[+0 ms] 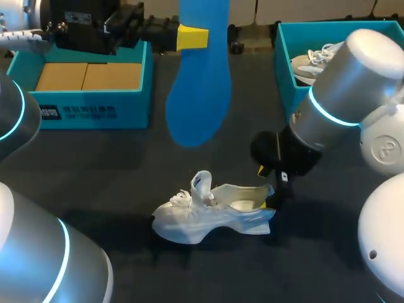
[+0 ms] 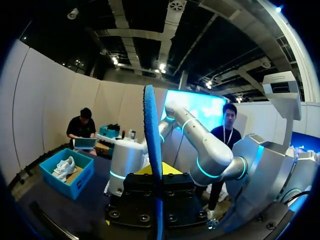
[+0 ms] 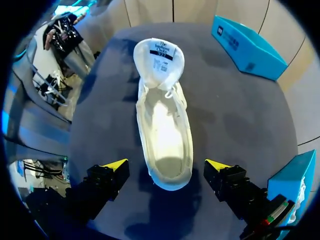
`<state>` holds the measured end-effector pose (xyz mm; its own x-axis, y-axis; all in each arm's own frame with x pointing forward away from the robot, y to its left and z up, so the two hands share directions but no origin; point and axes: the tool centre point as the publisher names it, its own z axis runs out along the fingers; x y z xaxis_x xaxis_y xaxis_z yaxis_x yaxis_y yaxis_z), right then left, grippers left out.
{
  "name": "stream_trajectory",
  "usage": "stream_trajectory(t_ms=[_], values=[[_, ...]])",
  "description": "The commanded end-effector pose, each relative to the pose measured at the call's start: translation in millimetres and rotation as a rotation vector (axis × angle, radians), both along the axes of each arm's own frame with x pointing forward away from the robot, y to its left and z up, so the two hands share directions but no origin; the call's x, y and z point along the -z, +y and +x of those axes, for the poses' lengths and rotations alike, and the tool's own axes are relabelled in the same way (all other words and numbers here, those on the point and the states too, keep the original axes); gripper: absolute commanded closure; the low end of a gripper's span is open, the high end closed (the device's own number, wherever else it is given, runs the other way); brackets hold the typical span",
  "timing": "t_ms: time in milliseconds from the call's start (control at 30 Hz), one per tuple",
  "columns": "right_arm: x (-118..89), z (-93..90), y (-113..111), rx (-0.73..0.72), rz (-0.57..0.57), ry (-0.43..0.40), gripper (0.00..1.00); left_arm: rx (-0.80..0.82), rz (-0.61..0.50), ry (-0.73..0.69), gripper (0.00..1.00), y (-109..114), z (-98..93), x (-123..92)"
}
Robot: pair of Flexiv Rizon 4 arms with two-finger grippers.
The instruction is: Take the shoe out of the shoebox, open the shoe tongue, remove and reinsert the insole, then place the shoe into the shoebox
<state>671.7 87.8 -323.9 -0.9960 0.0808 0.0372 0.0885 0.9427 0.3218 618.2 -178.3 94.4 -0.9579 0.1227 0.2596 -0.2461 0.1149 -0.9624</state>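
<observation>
Insole point(image 1: 199, 95) hangs pinched in raised left hand point(image 1: 194, 36).

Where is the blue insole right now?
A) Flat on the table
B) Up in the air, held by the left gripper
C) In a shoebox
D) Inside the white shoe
B: the left gripper pinches the blue insole so it hangs above the table, and in the right wrist view the white shoe has no blue insole in it.
</observation>
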Motion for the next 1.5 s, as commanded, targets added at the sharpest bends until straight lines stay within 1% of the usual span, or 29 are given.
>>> stream_trajectory(t_ms=[33,233,433,733,867,1033,1267,1500], values=[[0,1.0,5,-0.003,-0.231,0.017,0.0,0.003,0.0,-0.001,1.0,-1,1.2,0],[0,-1.5,6,-0.007,-0.233,0.004,0.0,0.003,0.0,-0.001,1.0,-1,1.2,0],[-1,1.3,12,-0.02,-0.262,-0.013,0.0,0.003,0.0,-0.001,1.0,-1,1.2,0],[5,3.5,17,-0.046,-0.249,-0.037,0.0,0.003,0.0,-0.001,1.0,-1,1.2,0],[0,11.9,21,-0.058,-0.246,-0.059,0.0,0.003,0.0,-0.001,1.0,-1,1.2,0],[-4,23.7,33,-0.091,-0.249,-0.085,0.0,0.003,0.0,-0.001,1.0,-1,1.2,0],[7,37.0,51,-0.125,-0.242,-0.089,0.0,0.003,0.0,-0.001,1.0,-1,1.2,0],[21,51.1,58,-0.128,-0.253,-0.112,0.0,0.003,0.0,-0.001,1.0,-1,1.2,0]])
